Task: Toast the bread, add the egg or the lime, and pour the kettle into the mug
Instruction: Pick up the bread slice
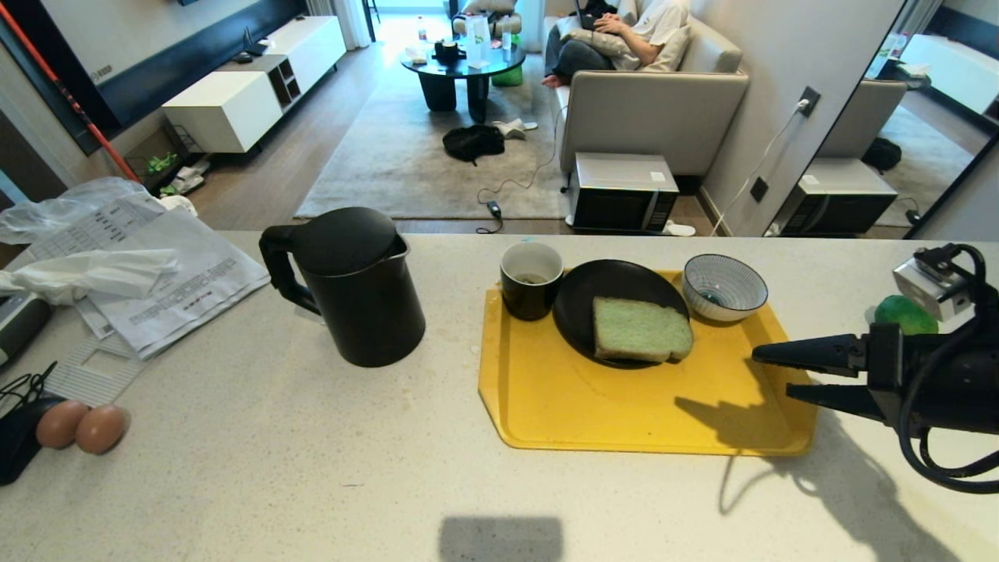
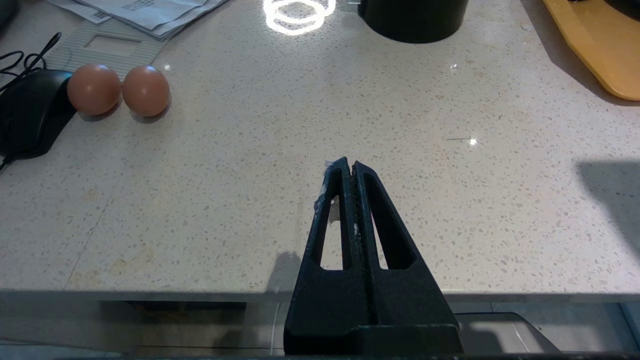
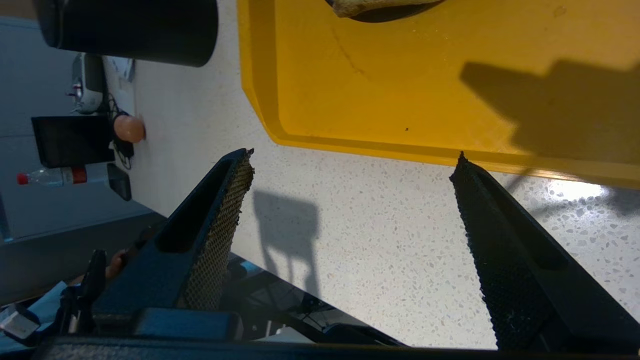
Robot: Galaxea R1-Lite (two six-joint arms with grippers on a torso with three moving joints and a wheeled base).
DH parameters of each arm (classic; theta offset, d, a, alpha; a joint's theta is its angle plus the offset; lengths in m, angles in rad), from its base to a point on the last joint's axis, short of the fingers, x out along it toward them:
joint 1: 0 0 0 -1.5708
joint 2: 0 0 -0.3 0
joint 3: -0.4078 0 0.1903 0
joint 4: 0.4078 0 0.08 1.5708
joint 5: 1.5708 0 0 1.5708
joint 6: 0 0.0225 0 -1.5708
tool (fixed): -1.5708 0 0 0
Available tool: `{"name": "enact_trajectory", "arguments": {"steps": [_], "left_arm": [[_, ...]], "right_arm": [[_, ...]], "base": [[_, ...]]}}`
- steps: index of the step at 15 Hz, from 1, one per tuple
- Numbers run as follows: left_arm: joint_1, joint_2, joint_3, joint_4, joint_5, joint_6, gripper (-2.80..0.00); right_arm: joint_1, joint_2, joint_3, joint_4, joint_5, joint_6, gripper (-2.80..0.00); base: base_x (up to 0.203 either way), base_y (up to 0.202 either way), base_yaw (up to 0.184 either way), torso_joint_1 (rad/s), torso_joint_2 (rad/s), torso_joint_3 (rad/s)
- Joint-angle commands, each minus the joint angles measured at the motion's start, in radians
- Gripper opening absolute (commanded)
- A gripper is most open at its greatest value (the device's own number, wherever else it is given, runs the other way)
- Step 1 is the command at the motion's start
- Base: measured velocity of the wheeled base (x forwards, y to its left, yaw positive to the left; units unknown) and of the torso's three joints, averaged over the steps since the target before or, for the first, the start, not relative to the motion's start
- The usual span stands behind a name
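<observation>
A lived-in home, seen from a kitchen counter (image 1: pixel 312 468) of pale speckled stone that opens onto a living room. In the upper part of the frame lie a grey rug (image 1: pixel 406 168), a round dark coffee table (image 1: pixel 460 66), a white low cabinet (image 1: pixel 234 101) and a beige sofa (image 1: pixel 652 109) with a person (image 1: pixel 624 35) sitting on it. A microwave (image 1: pixel 620 191) sits on the floor.

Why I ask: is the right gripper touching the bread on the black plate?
Apart. In the head view the right gripper, fingers open, hangs by the yellow tray's right edge, and bare tray shows between it and the bread.
</observation>
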Motion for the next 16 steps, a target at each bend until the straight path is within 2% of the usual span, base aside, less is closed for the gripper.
{"name": "enact_trajectory", "arguments": {"steps": [1, 3, 5, 16], "left_arm": [[0.0, 0.001, 0.0, 0.0, -0.001, 0.0, -2.8], [0.0, 0.001, 0.0, 0.0, -0.001, 0.0, -2.8], [0.0, 0.001, 0.0, 0.0, 0.0, 0.0, -2.8], [0.0, 0.001, 0.0, 0.0, 0.0, 0.0, -2.8]], "right_arm": [[0.041, 0.066, -0.019, -0.001, -0.043, 0.005, 0.0], [0.104, 0.136, -0.026, -0.005, -0.17, 0.009, 0.0], [0.126, 0.2, -0.048, -0.007, -0.222, 0.015, 0.0], [0.124, 0.37, -0.201, -0.006, -0.242, 0.071, 0.0]], "base": [[0.0, 0.0, 0.0, 0.0, 0.0, 0.0], [0.0, 0.0, 0.0, 0.0, 0.0, 0.0], [0.0, 0.0, 0.0, 0.0, 0.0, 0.0], [0.0, 0.0, 0.0, 0.0, 0.0, 0.0]]}}
